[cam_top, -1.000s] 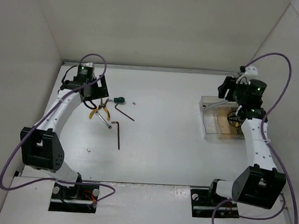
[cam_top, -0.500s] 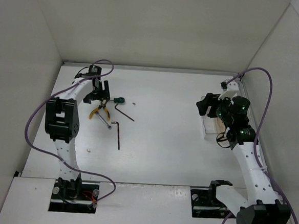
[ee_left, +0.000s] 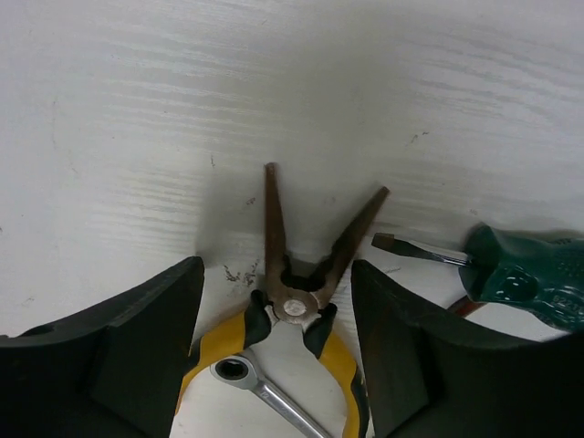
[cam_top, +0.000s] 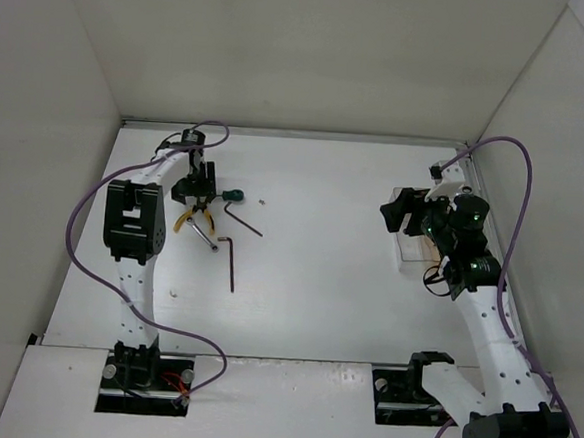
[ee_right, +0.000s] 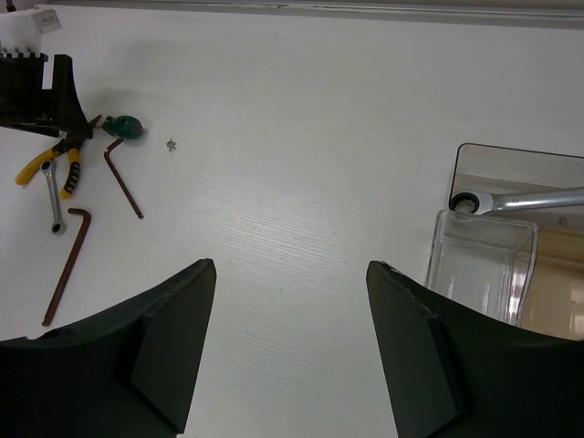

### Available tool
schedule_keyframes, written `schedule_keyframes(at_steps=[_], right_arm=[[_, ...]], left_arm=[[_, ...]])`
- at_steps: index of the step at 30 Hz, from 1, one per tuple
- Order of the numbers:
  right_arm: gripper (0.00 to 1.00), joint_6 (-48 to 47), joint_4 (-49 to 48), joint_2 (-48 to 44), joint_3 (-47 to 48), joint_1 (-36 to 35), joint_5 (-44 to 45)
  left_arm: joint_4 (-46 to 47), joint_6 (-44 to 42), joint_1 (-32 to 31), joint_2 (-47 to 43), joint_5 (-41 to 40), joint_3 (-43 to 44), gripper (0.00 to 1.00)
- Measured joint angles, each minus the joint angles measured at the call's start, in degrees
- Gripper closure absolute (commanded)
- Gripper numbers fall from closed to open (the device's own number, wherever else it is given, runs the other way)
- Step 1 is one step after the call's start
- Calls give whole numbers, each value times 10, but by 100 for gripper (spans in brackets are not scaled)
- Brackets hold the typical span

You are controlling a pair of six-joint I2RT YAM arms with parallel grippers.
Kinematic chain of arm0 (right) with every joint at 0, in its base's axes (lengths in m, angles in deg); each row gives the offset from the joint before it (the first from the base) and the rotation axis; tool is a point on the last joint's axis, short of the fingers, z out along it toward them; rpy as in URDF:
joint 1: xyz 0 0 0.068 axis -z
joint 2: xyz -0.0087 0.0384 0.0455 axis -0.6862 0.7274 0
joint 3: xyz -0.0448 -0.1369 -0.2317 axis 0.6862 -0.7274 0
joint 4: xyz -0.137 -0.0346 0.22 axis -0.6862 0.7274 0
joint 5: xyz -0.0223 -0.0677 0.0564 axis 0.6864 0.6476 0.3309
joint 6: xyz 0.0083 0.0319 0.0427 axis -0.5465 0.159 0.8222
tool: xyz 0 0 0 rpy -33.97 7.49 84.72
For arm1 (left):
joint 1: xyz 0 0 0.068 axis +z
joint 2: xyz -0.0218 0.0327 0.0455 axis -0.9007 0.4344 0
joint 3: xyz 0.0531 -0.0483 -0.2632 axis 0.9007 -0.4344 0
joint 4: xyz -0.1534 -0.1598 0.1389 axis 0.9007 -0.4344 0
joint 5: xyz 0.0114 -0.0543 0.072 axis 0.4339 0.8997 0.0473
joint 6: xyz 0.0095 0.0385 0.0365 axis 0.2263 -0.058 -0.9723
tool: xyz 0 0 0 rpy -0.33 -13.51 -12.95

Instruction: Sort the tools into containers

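1. The white table [cam_top: 346, 313] carries the loose tools at its far left and the containers [ee_right: 481, 269] at its right edge. None of them has moved in the past second.
2. The left arm [cam_top: 131, 230] has reached forward, its elbow lowered away from the near-left side. The left gripper [cam_top: 194, 192] has come down over the tool cluster. Its fingers [ee_left: 137, 351] stand apart, one on each side of the pliers' head, and clench nothing.
3. The right arm [cam_top: 486, 313] has swung inward from the far-right corner. The right gripper [cam_top: 401, 215] now hangs over the containers' left edge, jaws spread and empty.
4. The containers are largely hidden under that arm from above. The right wrist view shows two clear bins, one just behind the other, and a second wrench [ee_right: 520, 200] appears to lie in the rear one.
5. The yellow-handled pliers [ee_left: 294, 308] lie flat on the table between the left fingers, their rusty nose splayed in a V.
6. Two dark hex keys [cam_top: 233, 265] lie just right of the pliers.
7. The silver wrench [ee_left: 239, 370] rests with its ring end between the pliers' handles.
8. The green-handled screwdriver [ee_left: 525, 274] points its tip at the pliers' right nose, just beside it.
9. A tiny screw [cam_top: 261, 202] sits right of the screwdriver.
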Motion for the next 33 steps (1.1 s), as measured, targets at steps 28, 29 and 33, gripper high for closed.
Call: schedule_keyframes(at_steps=[28, 29, 33], right_arm=[[19, 34, 3, 36, 3, -77, -34], [14, 42, 2, 41, 5, -83, -34], [2, 98, -30, 65, 9, -98, -46]], left_arm=[[-16, 7, 59, -57, 44, 32, 100], [-15, 8, 54, -74, 46, 32, 100], [0, 34, 19, -156, 73, 24, 100]])
